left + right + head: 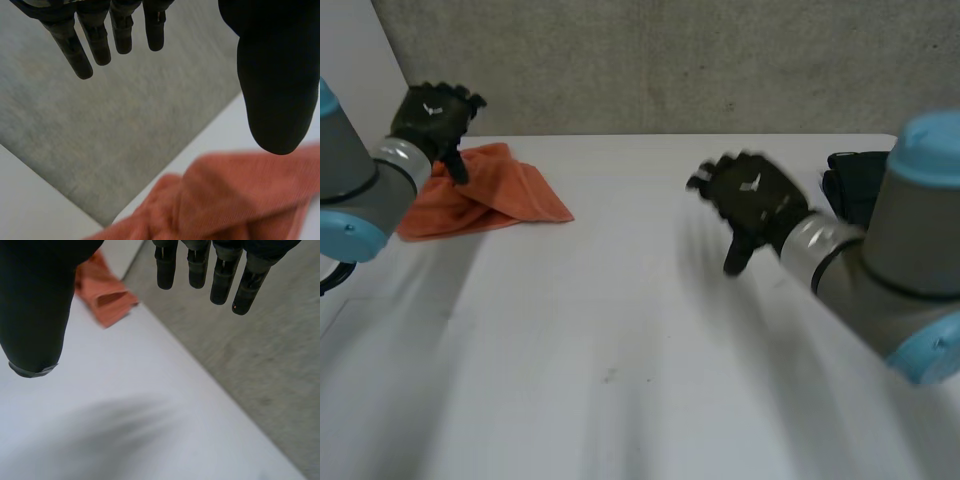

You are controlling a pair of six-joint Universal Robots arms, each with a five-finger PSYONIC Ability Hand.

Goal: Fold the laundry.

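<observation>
An orange cloth (490,195) lies bunched and partly folded at the far left of the white table (620,330). My left hand (435,115) hovers just above the cloth's left part, fingers straight and apart from the thumb, holding nothing. In the left wrist view the orange cloth (235,200) lies below the thumb (277,85) and the fingers (75,52) point at the grey wall. My right hand (750,200) hangs over the table right of centre, open and empty. The right wrist view shows the orange cloth (102,292) far off beyond the thumb (35,310).
A dark cloth pile (855,180) sits at the table's far right, partly behind my right arm. A grey concrete wall (670,60) runs along the table's far edge.
</observation>
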